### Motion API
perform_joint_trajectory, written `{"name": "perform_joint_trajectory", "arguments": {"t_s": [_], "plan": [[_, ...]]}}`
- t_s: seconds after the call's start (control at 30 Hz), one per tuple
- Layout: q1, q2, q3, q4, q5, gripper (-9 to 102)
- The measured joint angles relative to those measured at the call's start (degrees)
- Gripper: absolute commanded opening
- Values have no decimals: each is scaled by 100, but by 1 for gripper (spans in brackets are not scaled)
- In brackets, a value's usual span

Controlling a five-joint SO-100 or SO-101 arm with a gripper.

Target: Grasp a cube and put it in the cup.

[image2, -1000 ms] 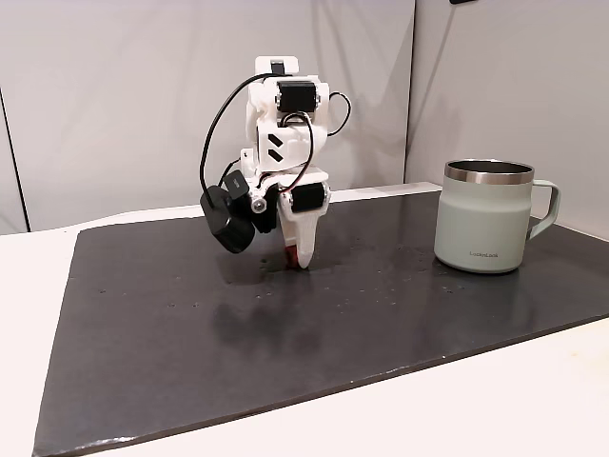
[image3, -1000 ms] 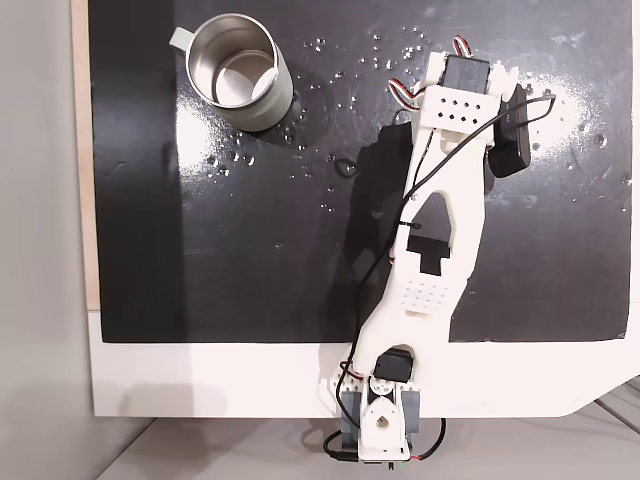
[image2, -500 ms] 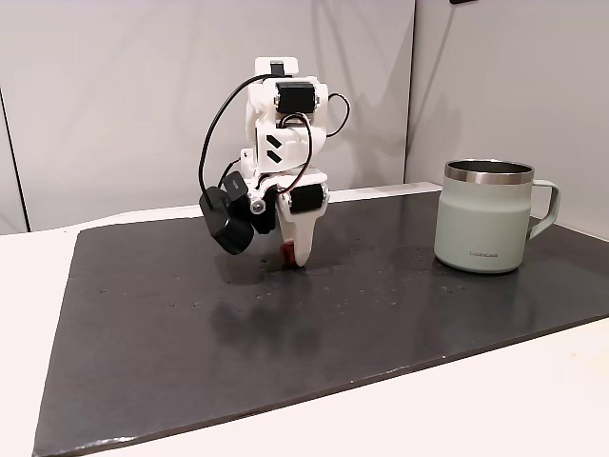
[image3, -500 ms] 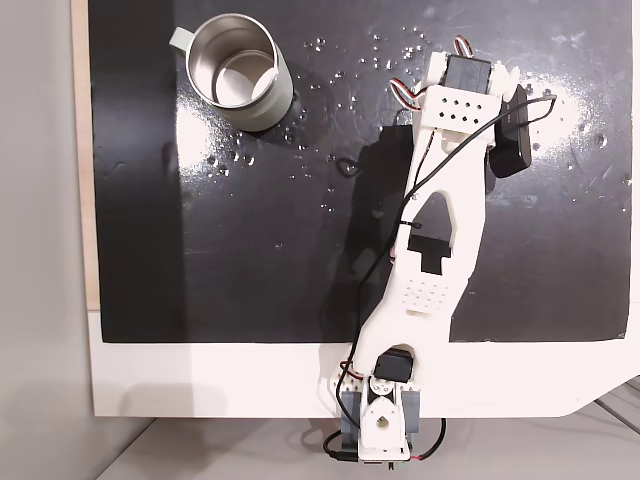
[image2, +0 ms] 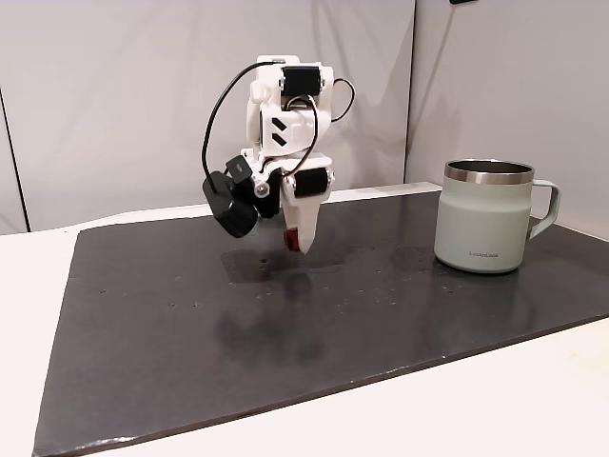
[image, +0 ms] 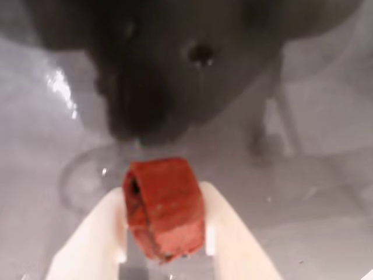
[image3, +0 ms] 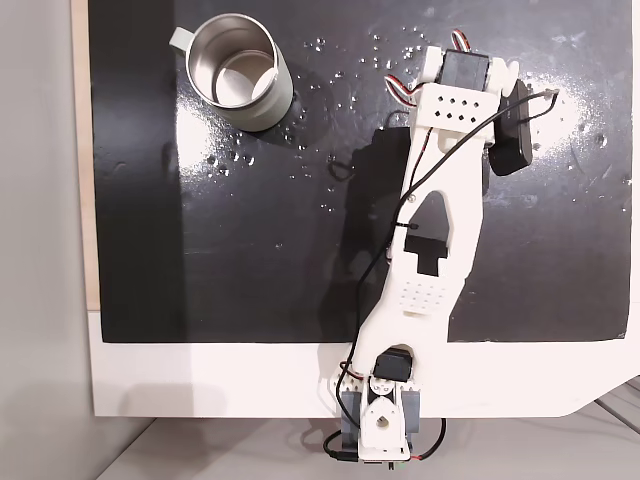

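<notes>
The red-orange cube [image: 164, 209] sits clamped between my two white fingers in the wrist view. My gripper [image: 164, 233] is shut on it and hangs a little above the black mat. In the side fixed view the gripper [image2: 296, 240] points down at the mat's middle, with a sliver of the cube [image2: 288, 238] showing at its tip. The sage-green cup [image2: 486, 216] stands upright to the right, well apart from the gripper. From above, the cup [image3: 238, 72] is at the top left and its steel inside holds nothing; the arm hides the cube there.
A black mat [image2: 143, 333] covers most of the white table [image2: 495, 400]. Small water drops speckle the mat between arm and cup [image3: 330, 75]. A black camera [image2: 231, 203] hangs beside the wrist. A grey wall stands close behind.
The gripper has risen off the mat with the cube held in it, and the wrist has lifted and tilted slightly. The cup has not moved.
</notes>
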Motion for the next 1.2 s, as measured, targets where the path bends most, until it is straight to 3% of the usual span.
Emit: {"name": "perform_joint_trajectory", "arguments": {"t_s": [1.2], "plan": [[-360,3252,334,185,176,8]]}}
